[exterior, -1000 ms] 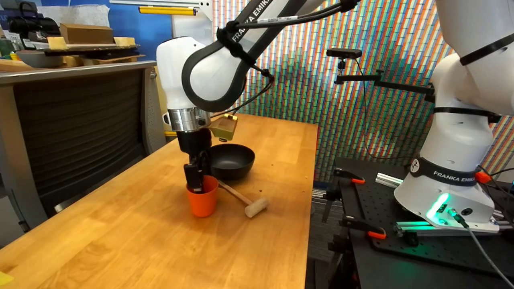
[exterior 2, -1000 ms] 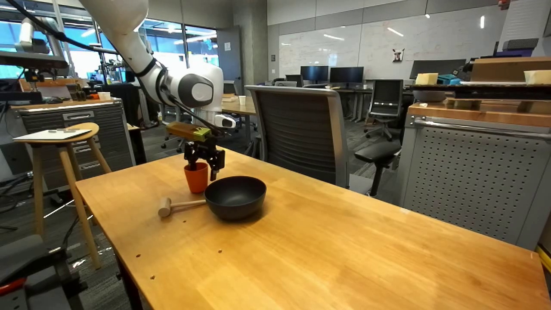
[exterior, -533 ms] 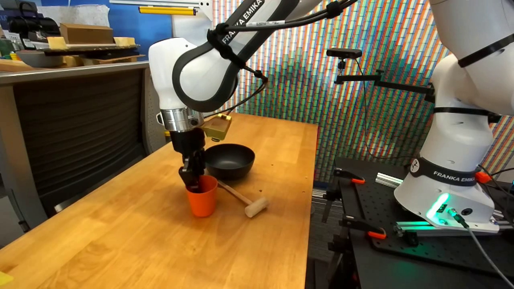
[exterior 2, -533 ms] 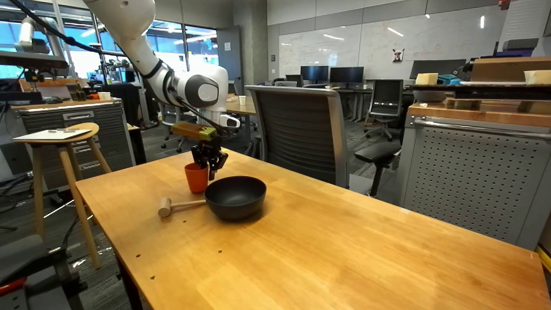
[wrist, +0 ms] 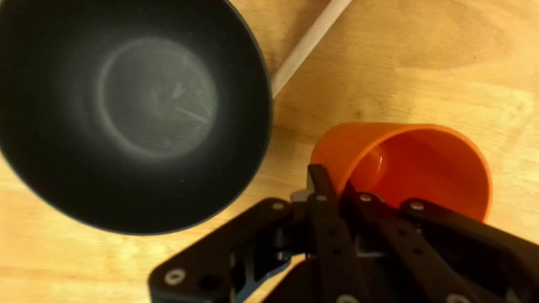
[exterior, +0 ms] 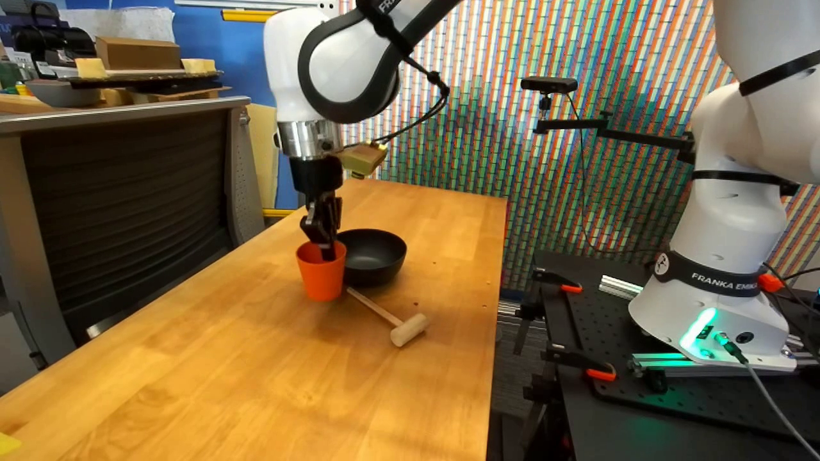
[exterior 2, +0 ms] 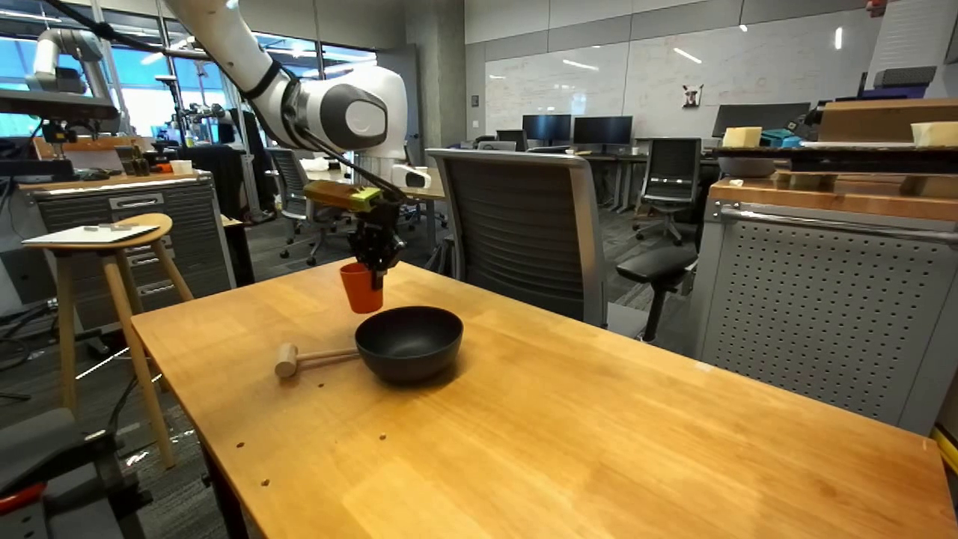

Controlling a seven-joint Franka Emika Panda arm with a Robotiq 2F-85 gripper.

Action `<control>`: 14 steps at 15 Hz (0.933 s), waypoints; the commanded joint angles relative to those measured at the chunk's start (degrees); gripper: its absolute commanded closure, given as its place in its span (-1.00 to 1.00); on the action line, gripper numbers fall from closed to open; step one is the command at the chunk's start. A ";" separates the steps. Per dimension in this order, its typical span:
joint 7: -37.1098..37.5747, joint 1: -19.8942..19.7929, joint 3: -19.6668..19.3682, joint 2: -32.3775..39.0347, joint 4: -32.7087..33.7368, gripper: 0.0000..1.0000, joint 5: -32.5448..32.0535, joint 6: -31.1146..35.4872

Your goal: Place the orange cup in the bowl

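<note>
Cup of orange plastic [exterior: 321, 280], its wall pinched by the gripper [wrist: 332, 181], has just risen off the wooden tabletop [exterior: 256, 358] and hangs beside the black bowl [exterior 2: 409, 344]; carrying it inside seems next.

The orange cup [exterior: 319, 282] shows me bright orange outside and, from the wrist view, a deeper red inside. I read the bowl [exterior 2: 397, 368] as matte black, a paler grey circle on its inner floor; my claw [wrist: 332, 185] is black too. The wooden mallet [exterior: 407, 330] is pale beige, and the surface [exterior 2: 636, 449] honey-yellow with browner grain. My robot arm [exterior: 343, 67] is white, trimmed in black. I also get a wall covering [exterior: 474, 141] with upright orange, white and green stripes, an office chair [exterior 2: 524, 232], dark and edged in silver-grey, and a grey cabinet panel [exterior 2: 823, 322] dotted darker.
</note>
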 commanded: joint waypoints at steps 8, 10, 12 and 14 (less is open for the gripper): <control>9.43 -6.00 -6.92 -14.85 -15.20 0.97 -0.61 4.75; 8.82 -6.52 -6.55 -12.21 -14.11 0.97 0.04 5.94; 8.02 -6.59 -5.99 -8.89 -12.46 0.97 1.10 7.02; 7.59 -6.60 -5.46 -6.07 -11.02 0.97 2.07 7.37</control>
